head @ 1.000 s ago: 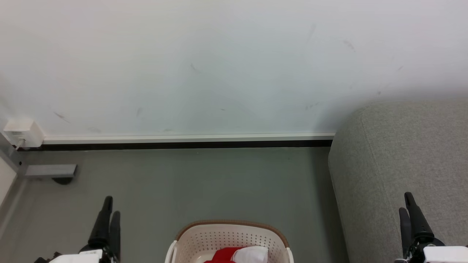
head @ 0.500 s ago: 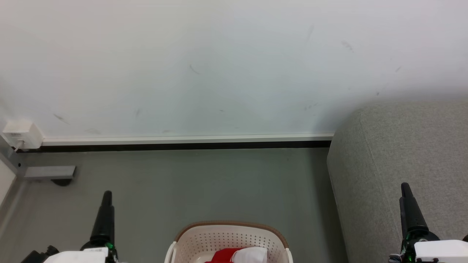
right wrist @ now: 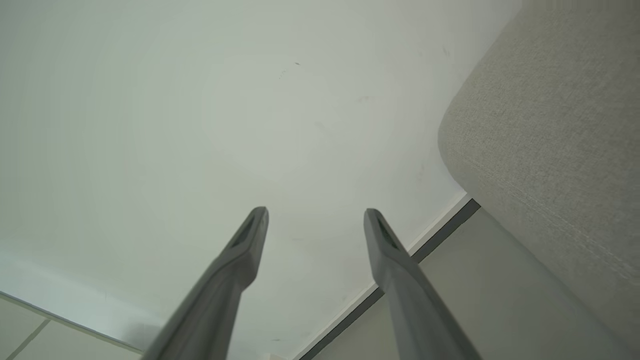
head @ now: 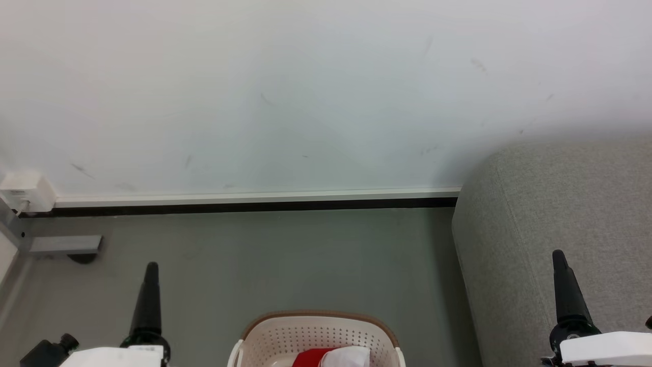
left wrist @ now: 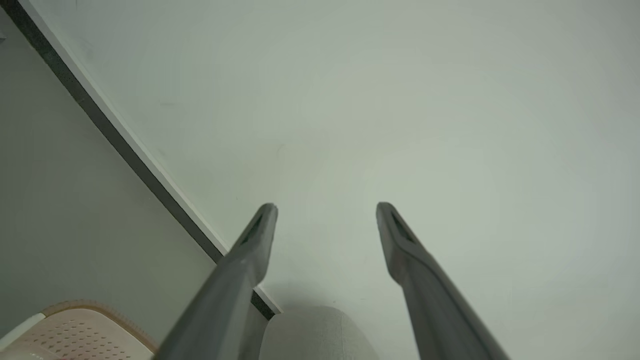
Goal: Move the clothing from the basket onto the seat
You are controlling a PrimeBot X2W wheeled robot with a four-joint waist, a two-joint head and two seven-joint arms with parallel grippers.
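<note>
The cream perforated basket (head: 316, 334) with its brown rim stands on the floor at the bottom centre of the head view, and its corner shows too in the left wrist view (left wrist: 75, 330). Red and white clothing (head: 333, 357) lies inside it. The grey seat (head: 555, 219) fills the right side and shows again in the right wrist view (right wrist: 555, 135). My left gripper (left wrist: 325, 207) is up at the basket's left, open and empty. Over the seat's front, my right gripper (right wrist: 315, 212) is open and empty as well. Each shows edge-on in the head view, the left gripper (head: 151, 267) and the right gripper (head: 559, 255).
A white wall (head: 305, 92) with a white and black baseboard (head: 254, 200) runs behind the grey floor (head: 285, 260). A white socket box (head: 23, 191) and a grey bracket (head: 63, 244) sit at the far left.
Both grippers have turned about their long axes so each shows a single finger edge-on, and both have risen a little. The head camera has shifted slightly.
</note>
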